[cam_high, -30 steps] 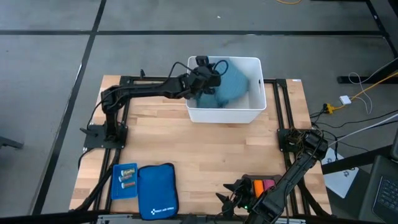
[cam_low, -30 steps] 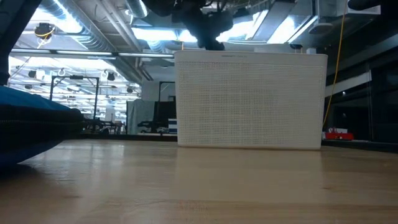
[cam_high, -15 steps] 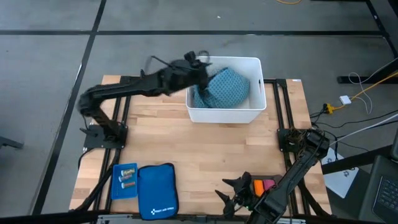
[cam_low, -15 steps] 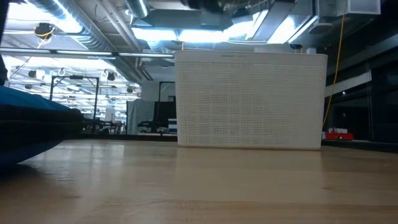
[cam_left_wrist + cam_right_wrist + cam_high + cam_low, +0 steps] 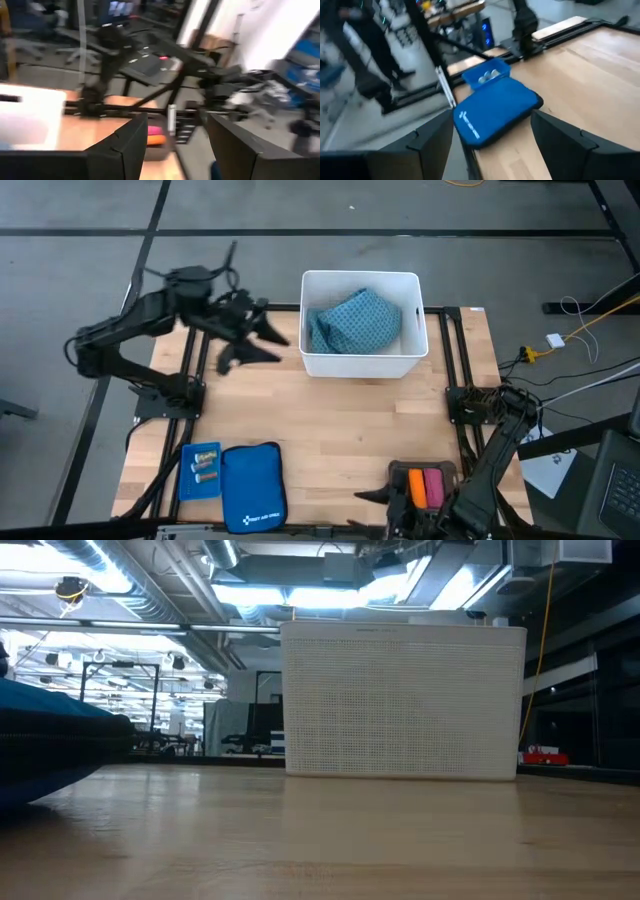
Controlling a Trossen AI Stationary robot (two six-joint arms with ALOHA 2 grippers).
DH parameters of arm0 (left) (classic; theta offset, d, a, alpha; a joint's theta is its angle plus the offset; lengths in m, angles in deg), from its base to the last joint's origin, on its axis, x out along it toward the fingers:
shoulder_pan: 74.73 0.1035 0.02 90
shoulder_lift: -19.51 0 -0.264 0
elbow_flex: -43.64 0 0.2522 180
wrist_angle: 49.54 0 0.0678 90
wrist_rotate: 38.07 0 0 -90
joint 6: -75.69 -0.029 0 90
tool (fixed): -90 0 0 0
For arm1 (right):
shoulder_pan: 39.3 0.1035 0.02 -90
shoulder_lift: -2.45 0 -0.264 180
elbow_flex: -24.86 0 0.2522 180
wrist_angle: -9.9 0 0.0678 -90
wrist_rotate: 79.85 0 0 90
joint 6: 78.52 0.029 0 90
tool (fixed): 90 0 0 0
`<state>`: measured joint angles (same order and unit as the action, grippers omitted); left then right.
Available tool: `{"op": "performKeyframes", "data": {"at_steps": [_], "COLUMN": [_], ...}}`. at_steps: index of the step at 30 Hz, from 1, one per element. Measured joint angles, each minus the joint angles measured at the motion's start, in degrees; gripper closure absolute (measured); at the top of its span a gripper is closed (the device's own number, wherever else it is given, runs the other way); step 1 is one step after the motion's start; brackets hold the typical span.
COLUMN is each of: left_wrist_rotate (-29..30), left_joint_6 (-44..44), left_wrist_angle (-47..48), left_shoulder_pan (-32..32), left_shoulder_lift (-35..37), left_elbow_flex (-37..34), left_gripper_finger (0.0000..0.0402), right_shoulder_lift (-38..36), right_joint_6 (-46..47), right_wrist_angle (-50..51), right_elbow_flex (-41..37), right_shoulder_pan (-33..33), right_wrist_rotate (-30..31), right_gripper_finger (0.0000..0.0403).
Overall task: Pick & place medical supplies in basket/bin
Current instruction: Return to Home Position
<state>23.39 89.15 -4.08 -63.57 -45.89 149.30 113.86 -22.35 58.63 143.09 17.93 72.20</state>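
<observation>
Teal cloth bundle (image 5: 355,320) inside white tub (image 5: 360,366)

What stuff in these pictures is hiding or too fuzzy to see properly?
- Low view: the white bin shows only its solid wall, which hides the teal cloth bundle. Only the high view shows the bundle inside.
- High view: the vials are too small to count. The right wrist view blurs them too.
- Left wrist view: motion blur turns the orange cylinder and pink block into a smear.
</observation>
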Motion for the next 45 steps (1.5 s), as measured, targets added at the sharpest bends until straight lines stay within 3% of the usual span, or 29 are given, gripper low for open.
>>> {"op": "performKeyframes", "data": {"at_steps": [5, 9, 12, 16, 20, 22, 24, 26, 29, 32, 36, 45], "left_wrist_rotate": [-0.17, -2.19, -7.34, -6.6, -3.18, -2.95, -2.94, -2.08, 2.62, 3.34, 2.65, 4.34], "left_joint_6": [1.58, 10.58, 3.76, -2.14, -4.15, -5.2, -6.03, -6.98, -7.31, -8.08, -10.58, -11.35], "left_wrist_angle": [2.69, 4.17, 4.51, 0.61, -10.46, -18.67, -26.06, -30.01, -29.94, -29.46, -25.04, -13.55], "left_shoulder_pan": [-5.69, -10.06, -13.82, -23.39, -31.47, -34.73, -37.09, -38.45, -39.9, -41.02, -41.51, -41.51], "left_shoulder_lift": [4.63, 7.46, 8.91, 12.57, 18.53, 22.27, 26.01, 29.69, 34.39, 38.31, 45.48, 60.39], "left_elbow_flex": [-0.69, -0.7, -0.69, -7.38, -22.34, -31.24, -39.07, -45.04, -51.32, -55.04, -55.84, -58.71], "left_gripper_finger": [0.0203, 0.0203, 0.0203, 0.0203, 0.0203, 0.0203, 0.0203, 0.0203, 0.0203, 0.0203, 0.0203, 0.0203], "right_shoulder_lift": [0.09, -0.09, -0.28, -0.34, -0.38, -1.29, -3.24, -5.93, -10.81, -17.39, -28.14, -50.54], "right_joint_6": [-4.42, -14.1, -21.67, -32.41, -42.18, -51.15, -59.17, -61.56, -59.02, -59.31, -62.52, -63.15], "right_wrist_angle": [0.19, 0.01, -2.65, -10.45, -24.31, -36.56, -47.52, -53.14, -55.15, -60.56, -68.33, -67.99], "right_elbow_flex": [1.99, 5.73, 7.39, 4.97, -2.32, -6.59, -11.22, -15.88, -24.07, -33.74, -46.96, -67.6], "right_shoulder_pan": [-0.13, -0.2, 0.17, 1.78, 3.91, 4.29, 4.44, 4.18, 3.92, 3.04, 1.72, 0.72], "right_wrist_rotate": [-3.14, -6.18, -9.44, -11.91, -13.72, -22.03, -34.19, -41.36, -39.7, -40.81, -47.78, -44.44], "right_gripper_finger": [0.0137, 0.0137, 0.0137, 0.0137, 0.0137, 0.0137, 0.0137, 0.0137, 0.0137, 0.0137, 0.0137, 0.0137]}}
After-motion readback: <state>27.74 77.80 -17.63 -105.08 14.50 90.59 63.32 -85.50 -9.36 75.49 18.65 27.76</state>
